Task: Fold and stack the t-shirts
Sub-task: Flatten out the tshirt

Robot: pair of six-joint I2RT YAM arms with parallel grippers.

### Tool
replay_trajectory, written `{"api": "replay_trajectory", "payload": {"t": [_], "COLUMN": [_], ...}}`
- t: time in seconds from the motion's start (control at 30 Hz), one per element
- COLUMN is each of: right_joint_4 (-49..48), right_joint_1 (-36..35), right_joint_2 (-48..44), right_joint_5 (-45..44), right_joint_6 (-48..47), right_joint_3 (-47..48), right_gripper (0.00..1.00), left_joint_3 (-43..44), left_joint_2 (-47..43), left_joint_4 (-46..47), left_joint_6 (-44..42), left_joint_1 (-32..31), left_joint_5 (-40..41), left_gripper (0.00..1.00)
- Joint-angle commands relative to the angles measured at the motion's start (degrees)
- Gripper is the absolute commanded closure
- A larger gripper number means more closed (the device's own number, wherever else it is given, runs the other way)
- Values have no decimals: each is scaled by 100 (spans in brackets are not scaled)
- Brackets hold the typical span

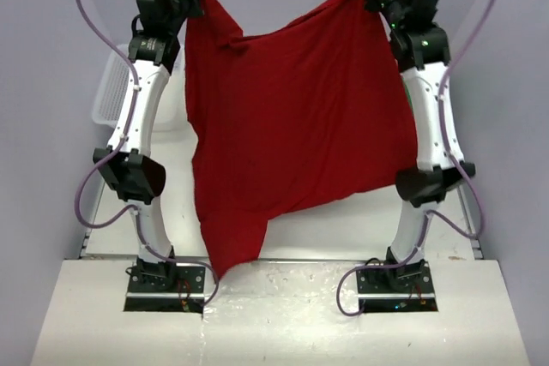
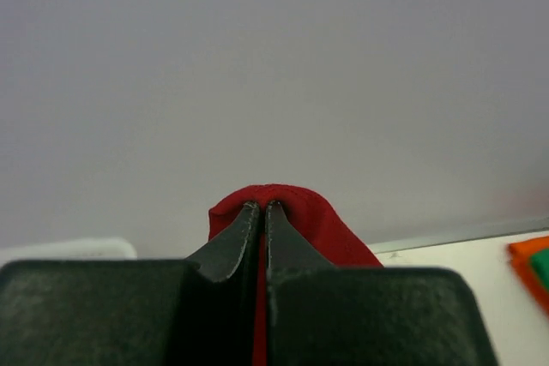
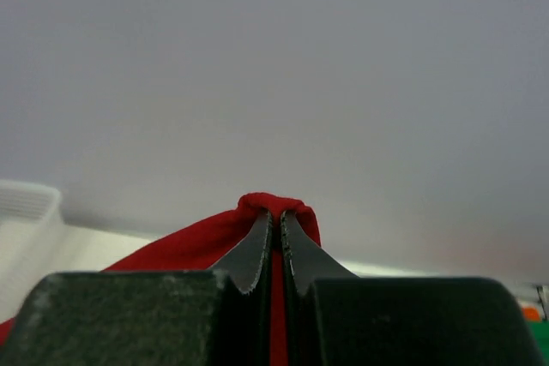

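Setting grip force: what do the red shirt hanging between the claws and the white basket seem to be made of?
The red shirt looks like soft, matte cloth, perhaps cotton: it sags and creases between the left claw and right claw. The white basket looks like stiff plastic mesh, judging by its gridded wall; it is partly hidden.

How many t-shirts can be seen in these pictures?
3. The red shirt hangs between the left gripper and right gripper. The orange shirt and green shirt show only as edges in the wrist views; more may hide behind the red one.
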State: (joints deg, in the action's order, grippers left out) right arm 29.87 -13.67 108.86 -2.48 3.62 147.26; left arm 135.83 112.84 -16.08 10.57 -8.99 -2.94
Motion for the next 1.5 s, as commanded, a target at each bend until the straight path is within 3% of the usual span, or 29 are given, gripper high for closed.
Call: {"api": "replay_trajectory", "payload": {"t": [0.0,0.1,0.17,0.2,0.27,0.37,0.47,0.57,0.7,0.77,0.8,0.83,0.87,0.93,1.0,1.03,1.13,1.33,1.47], "right_joint_4": [-577,-1069,-1385,-1457,-1510,-1668,-1371,-889,631,1071,978,707,452,388,704,609,178,186,72], "right_joint_1": [418,471,479,497,506,523,576,594,506,366,296,182,163,154,163,163,172,172,172], "right_joint_2": [398,565,671,724,830,462,320,258,452,86,-161,-459,-706,-1260,-1663,-1849,-2656,-3361,-3582], "right_joint_5": [213,370,450,476,477,556,494,521,416,83,-67,-199,-191,-365,-508,-630,-594,-1088,-1193], "right_joint_6": [-1,-124,-177,-186,-212,-300,-318,-318,59,428,568,935,1113,1839,2194,2509,2713,3003,3233], "right_joint_3": [110,-5,144,232,531,102,-127,-759,-1172,-2285,-2820,-4096,-4553,-5518,-5874,-6328,-7339,-8239,-8810], "right_gripper": [100,100,100,100,100,100,100,100,100,100,100,100,100,100,100,100,100,100,100], "left_joint_3": [-433,-506,211,1086,1542,754,699,-89,-2160,-3005,-3828,-4367,-5425,-6118,-6838,-6929,-7455,-8467,-8573], "left_joint_2": [-420,-377,103,333,607,74,-42,-411,-842,-1017,-1096,-1445,-1614,-2044,-2379,-2720,-3685,-5672,-6343], "left_joint_4": [1965,2731,2533,2400,2345,2811,2454,2179,1531,915,713,772,834,607,571,48,-473,-1222,-1986], "left_joint_6": [-520,-705,-679,-653,-539,-599,-634,-679,-337,364,611,805,1268,1631,1686,1999,2081,2659,2986], "left_joint_1": [240,328,407,433,547,600,671,671,645,645,549,452,321,-49,-591,-743,-999,-999,-990], "left_joint_5": [441,443,399,399,329,329,127,48,74,31,-39,-118,116,127,293,920,891,1200,1724], "left_gripper": [100,100,100,100,100,100,100,100,100,100,100,100,100,100,100,100,100,100,100]}}
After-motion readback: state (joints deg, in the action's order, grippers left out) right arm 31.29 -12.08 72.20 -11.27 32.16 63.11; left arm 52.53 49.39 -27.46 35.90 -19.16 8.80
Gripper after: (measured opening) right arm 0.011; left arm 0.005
